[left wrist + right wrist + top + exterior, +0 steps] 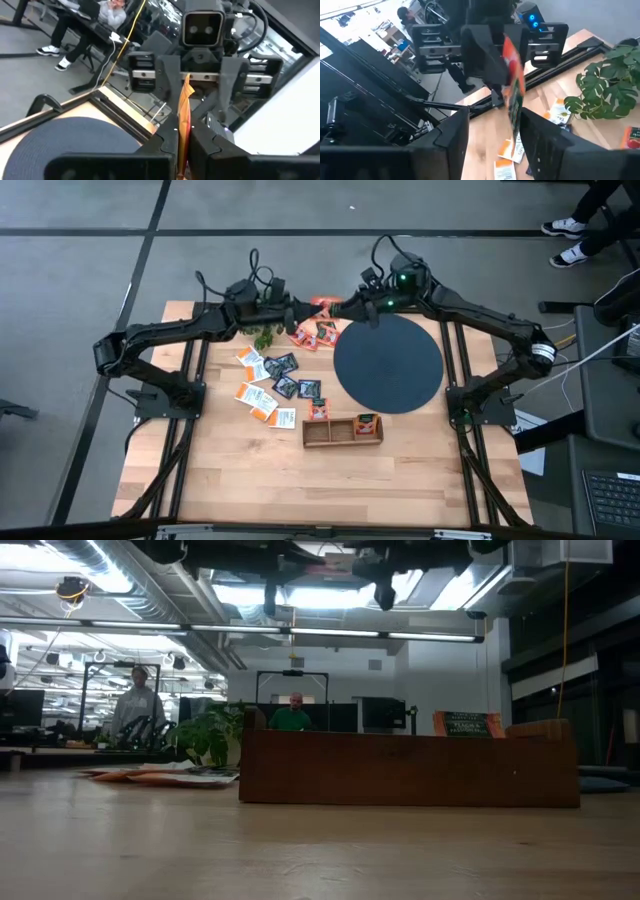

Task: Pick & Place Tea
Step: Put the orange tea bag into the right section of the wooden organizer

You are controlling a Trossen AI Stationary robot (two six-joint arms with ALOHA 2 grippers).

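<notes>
light: bright, even overhead on the bench, soft shadows under the arms
glare: ceiling strip lights blow out in the low view
blur: wrist views smeared, near fingers out of focus

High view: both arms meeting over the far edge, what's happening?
It looks like a handover of an orange tea packet in mid-air. The left gripper is shut on it, held edge-on. The right gripper faces it with jaws open either side of the packet, so it seems about to take it. More tea packets lie loose on the table, one in the wooden tray. The black disc is bare.
</notes>
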